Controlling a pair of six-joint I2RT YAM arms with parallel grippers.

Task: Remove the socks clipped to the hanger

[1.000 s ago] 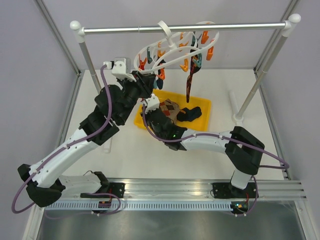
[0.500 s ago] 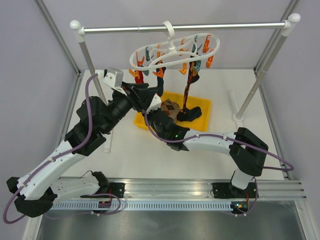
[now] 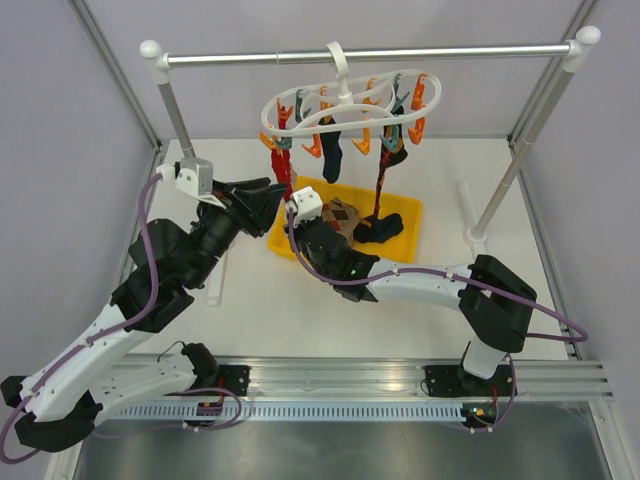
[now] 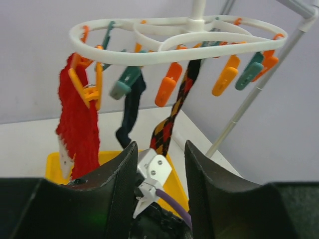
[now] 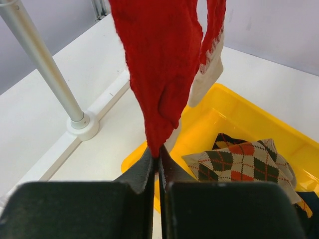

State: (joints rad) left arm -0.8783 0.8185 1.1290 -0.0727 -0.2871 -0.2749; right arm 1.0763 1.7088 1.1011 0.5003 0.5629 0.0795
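Our right gripper is pinched shut on the toe of the red sock. The sock rises straight above it, long axis vertical, to an orange peg at the left end of the hanger. We judge the pull goes down, toward the yellow bin just below. Nearby, the left gripper is half open, empty, aimed at the pegs. The navy sock and argyle sock are clipped further right, out of the way.

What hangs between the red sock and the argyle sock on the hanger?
A dark navy sock hangs there, seen most clearly in the left wrist view.
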